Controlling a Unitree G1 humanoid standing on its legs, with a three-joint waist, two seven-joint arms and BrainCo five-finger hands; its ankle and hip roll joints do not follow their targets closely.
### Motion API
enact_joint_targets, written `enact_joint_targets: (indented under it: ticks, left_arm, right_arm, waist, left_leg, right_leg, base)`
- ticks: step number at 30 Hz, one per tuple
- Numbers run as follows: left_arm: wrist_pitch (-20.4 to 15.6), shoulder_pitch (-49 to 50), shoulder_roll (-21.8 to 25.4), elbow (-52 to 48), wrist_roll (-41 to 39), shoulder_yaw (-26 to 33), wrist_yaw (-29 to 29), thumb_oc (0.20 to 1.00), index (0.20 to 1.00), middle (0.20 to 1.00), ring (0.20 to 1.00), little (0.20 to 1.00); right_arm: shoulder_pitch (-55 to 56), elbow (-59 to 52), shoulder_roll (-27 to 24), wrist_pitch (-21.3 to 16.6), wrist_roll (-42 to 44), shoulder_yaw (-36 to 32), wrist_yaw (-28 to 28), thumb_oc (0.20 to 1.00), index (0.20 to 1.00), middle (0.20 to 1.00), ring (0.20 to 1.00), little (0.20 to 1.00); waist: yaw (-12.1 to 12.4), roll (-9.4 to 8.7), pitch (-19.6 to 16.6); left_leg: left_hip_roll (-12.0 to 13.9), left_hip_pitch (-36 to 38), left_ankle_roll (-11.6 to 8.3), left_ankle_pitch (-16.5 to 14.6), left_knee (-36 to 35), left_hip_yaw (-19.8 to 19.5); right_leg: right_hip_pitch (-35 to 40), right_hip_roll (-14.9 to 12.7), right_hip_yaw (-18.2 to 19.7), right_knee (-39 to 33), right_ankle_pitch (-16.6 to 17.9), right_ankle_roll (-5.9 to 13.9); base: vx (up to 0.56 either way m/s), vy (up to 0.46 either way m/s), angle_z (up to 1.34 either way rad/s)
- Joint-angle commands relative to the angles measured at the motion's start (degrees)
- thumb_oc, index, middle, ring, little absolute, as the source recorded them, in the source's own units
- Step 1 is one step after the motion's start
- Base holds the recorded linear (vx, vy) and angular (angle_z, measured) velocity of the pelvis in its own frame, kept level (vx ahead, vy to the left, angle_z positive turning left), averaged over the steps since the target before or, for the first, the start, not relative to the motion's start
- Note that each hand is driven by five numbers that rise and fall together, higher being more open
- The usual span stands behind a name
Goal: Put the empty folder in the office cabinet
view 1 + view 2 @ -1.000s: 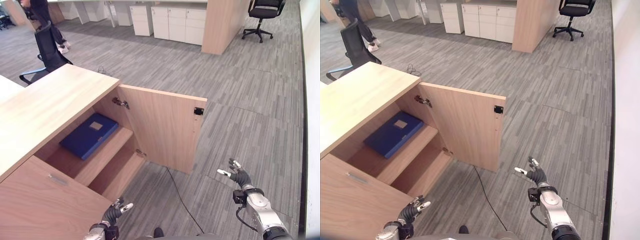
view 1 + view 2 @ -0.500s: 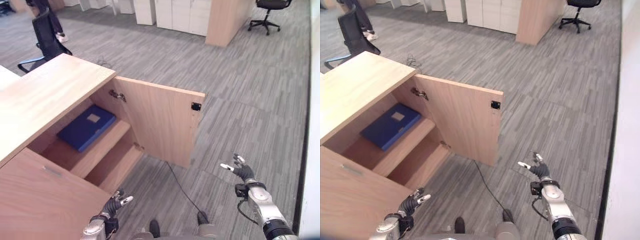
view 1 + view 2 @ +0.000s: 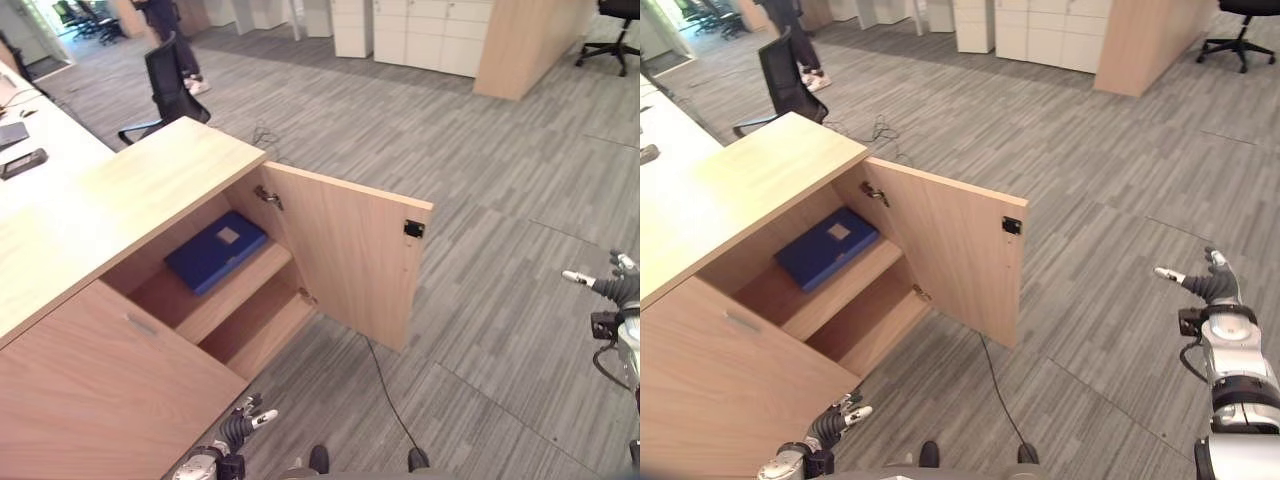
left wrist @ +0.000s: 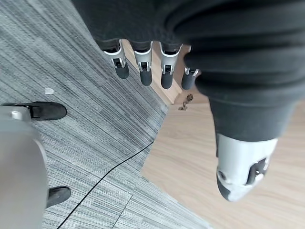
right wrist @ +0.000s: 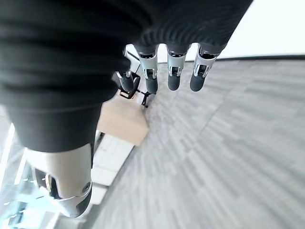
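A blue folder [image 3: 216,251] lies flat on the upper shelf of the wooden office cabinet [image 3: 120,190], its door [image 3: 352,255] swung wide and its far end tucked under the cabinet top. Both robot hands hang empty with relaxed, spread fingers: left hand [image 3: 243,427] low by the cabinet front, right hand [image 3: 1206,285] well apart over the carpet [image 3: 480,180]. A person [image 3: 165,22] stands cut off behind an office chair [image 3: 165,85].

Grey striped carpet tiles [image 3: 480,170] are covering the whole office floor. A black office chair [image 3: 165,90] is sitting behind the light wood counter [image 3: 120,190], and a person's legs [image 3: 175,45] are showing just past it. White drawer units [image 3: 430,35] are lining the far side next to a wood partition [image 3: 525,40] (another black chair [image 3: 1230,25] is parked beyond it). A pale desk [image 3: 30,150] is running along the left.
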Motion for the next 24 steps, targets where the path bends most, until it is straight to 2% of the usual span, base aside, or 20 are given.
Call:
enact_joint_targets:
  ticks: [1, 3, 5, 6, 10, 11, 13, 20, 24]
  left_arm:
    - [-1.71, -2.62, 5.79, -1.80, -2.95, -0.92, -0.92, 1.000, 1.000, 1.000, 1.000, 1.000]
    - [-1.63, -2.54, 5.82, -2.20, -3.19, -1.18, -1.01, 1.000, 1.000, 1.000, 1.000, 1.000]
    - [-1.34, -2.04, 6.15, -4.17, -4.06, -3.27, -1.41, 1.000, 1.000, 1.000, 1.000, 1.000]
    - [-1.31, -2.02, 6.07, -4.21, -4.07, -3.20, -1.40, 1.000, 1.000, 1.000, 1.000, 1.000]
    - [-1.09, -1.86, 6.46, -4.41, -4.05, -4.19, -1.87, 1.000, 1.000, 1.000, 1.000, 1.000]
    - [-1.09, -1.86, 6.45, -4.41, -4.04, -4.18, -1.87, 1.000, 1.000, 1.000, 1.000, 1.000]
    - [-0.83, -2.29, 6.99, -5.50, -4.28, -5.06, -2.00, 1.000, 1.000, 1.000, 1.000, 1.000]
    - [-0.56, -3.40, 7.52, -7.48, -4.96, -6.22, -2.03, 1.000, 1.000, 1.000, 1.000, 1.000]
    - [-0.35, -3.73, 7.17, -7.74, -5.25, -6.53, -1.66, 1.000, 1.000, 1.000, 1.000, 1.000]
  right_arm:
    - [-9.20, 5.00, -0.88, -2.05, 2.73, 4.95, 0.40, 1.000, 1.000, 1.000, 1.000, 1.000]
    - [-11.75, 6.81, -1.52, -2.08, 3.16, 6.10, 0.42, 1.000, 1.000, 1.000, 1.000, 1.000]
    - [-21.86, 12.93, -2.77, -1.64, 3.68, 11.97, 1.06, 1.000, 1.000, 1.000, 1.000, 1.000]
    - [-22.15, 13.10, -2.77, -1.67, 3.72, 12.23, 1.09, 1.000, 1.000, 1.000, 1.000, 1.000]
    - [-26.86, 15.65, -2.02, -1.31, 2.91, 15.26, 1.06, 1.000, 1.000, 1.000, 1.000, 1.000]
    - [-26.89, 15.66, -2.02, -1.31, 2.91, 15.28, 1.07, 1.000, 1.000, 1.000, 1.000, 1.000]
    - [-29.07, 17.32, -0.71, -1.11, 3.06, 15.58, 0.02, 1.000, 1.000, 1.000, 1.000, 1.000]
    - [-29.24, 17.78, 1.88, -0.98, 4.72, 14.73, -0.71, 1.000, 1.000, 1.000, 1.000, 1.000]
    - [-27.39, 17.69, 5.55, -0.65, 5.71, 13.61, -0.57, 1.000, 1.000, 1.000, 1.000, 1.000]
  waist:
    - [3.32, -5.95, -0.51]
    - [3.47, -5.75, -0.47]
    - [5.77, -5.64, -0.58]
    - [5.63, -5.56, -0.54]
    - [7.56, -5.48, -0.50]
    - [7.52, -5.47, -0.49]
    - [9.88, -5.15, -0.35]
    - [12.25, -4.25, 0.26]
    - [12.97, -3.54, 0.30]
  left_leg:
    - [-0.25, 6.62, -4.39, -6.65, 1.31, 2.23]
    - [0.02, 6.50, -4.71, -6.34, 1.15, 1.73]
    - [0.91, 5.42, -6.16, -4.73, 0.77, -0.37]
    - [0.92, 5.41, -6.17, -4.73, 0.77, -0.44]
    - [1.18, 4.28, -6.91, -3.76, 0.62, -2.51]
    - [1.18, 4.27, -6.91, -3.76, 0.62, -2.54]
    - [0.98, 2.86, -7.37, -2.90, 0.52, -4.74]
    - [0.23, 0.81, -7.56, -1.93, 0.36, -7.48]
    - [-0.31, -0.08, -7.44, -1.52, 0.00, -8.44]
  right_leg:
    - [-3.95, -4.69, 1.24, 6.11, -5.83, 4.15]
    - [-3.48, -4.41, 0.55, 5.85, -6.09, 3.93]
    - [-1.97, -3.64, -2.50, 5.11, -6.88, 3.25]
    - [-1.92, -3.64, -2.57, 5.08, -6.88, 3.24]
    - [-0.96, -3.17, -4.87, 4.37, -7.26, 2.72]
    - [-0.95, -3.17, -4.90, 4.36, -7.26, 2.72]
    - [-0.27, -2.99, -7.30, 3.94, -7.61, 2.43]
    - [-0.04, -3.01, -10.03, 3.66, -7.96, 2.15]
    - [-0.06, -3.17, -11.37, 3.39, -7.85, 2.09]
  base:
    - [0.04, -0.074, 0.42]
    - [0.05, -0.105, 0.38]
    - [0.07, -0.132, 0.65]
    - [0.04, -0.059, 0.67]
    - [0.02, -0.040, 0.31]
    - [0.02, -0.024, 0.54]
    - [0.01, -0.029, 0.73]
    - [-0.01, 0.000, 0.43]
    - [0.00, 0.020, 0.13]
